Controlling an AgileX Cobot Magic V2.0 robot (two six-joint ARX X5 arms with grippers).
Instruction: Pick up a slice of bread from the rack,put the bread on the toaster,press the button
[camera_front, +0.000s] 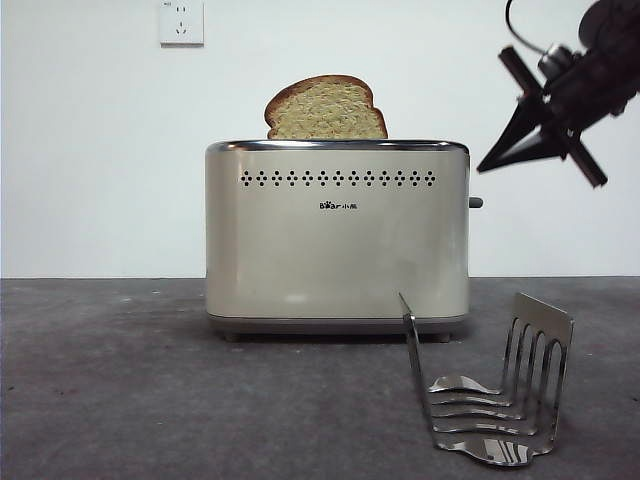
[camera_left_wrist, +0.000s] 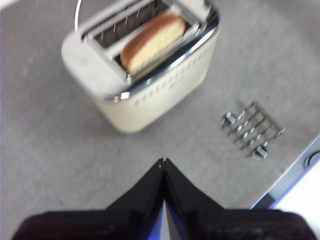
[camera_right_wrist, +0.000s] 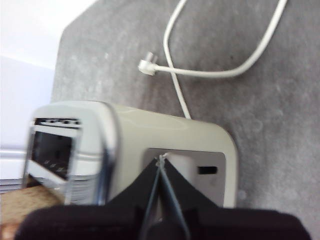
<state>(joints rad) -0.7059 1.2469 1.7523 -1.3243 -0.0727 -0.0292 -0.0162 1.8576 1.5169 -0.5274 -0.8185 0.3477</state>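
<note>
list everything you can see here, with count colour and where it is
slice of bread: one, golden-tan with a dark crust, standing in the toaster's slot, top sticking out
toaster: one, cream with a chrome rim, mid-table
button: one, dark grey, on the toaster's end nearest the rack
rack: one, shiny steel, holding no bread, on the table in front of the toaster
cable: one, white, unplugged, lying behind the toaster
wall socket: one, white, on the wall
table: one, grey
left gripper: one, black, fingers shut, high above the table
right gripper: one, black, fingers shut, over the toaster's button end
</note>
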